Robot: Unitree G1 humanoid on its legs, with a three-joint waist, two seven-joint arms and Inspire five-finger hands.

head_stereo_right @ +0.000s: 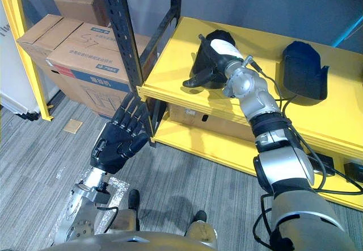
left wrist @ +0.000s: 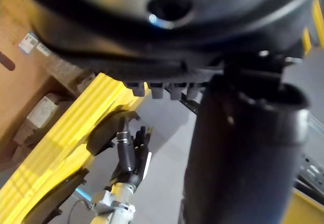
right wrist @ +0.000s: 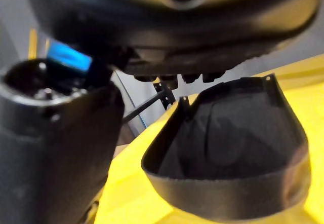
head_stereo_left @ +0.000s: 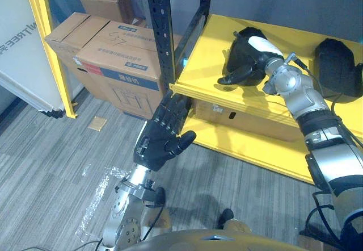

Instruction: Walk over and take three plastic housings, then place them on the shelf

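Observation:
A black plastic housing (head_stereo_left: pixel 238 55) stands on the yellow shelf (head_stereo_left: pixel 204 63), its hollow side (right wrist: pixel 228 168) turned toward my right hand (head_stereo_left: pixel 262 49). That hand is moving right beside it, open, with the thumb (right wrist: pixel 50 148) apart from the shell. A second black housing (head_stereo_left: pixel 338 66) lies farther right on the same shelf. My left hand (head_stereo_left: pixel 164 134) hovers in front of the shelf's left corner, below its edge, open with straight fingers and holding nothing.
A black rack upright (head_stereo_left: pixel 161 29) rises at the shelf's left corner. Cardboard boxes (head_stereo_left: pixel 113 58) are stacked on the floor to the left, beside a yellow post (head_stereo_left: pixel 54 52). A lower yellow shelf (head_stereo_left: pixel 255 149) carries a brown box (head_stereo_left: pixel 249 120).

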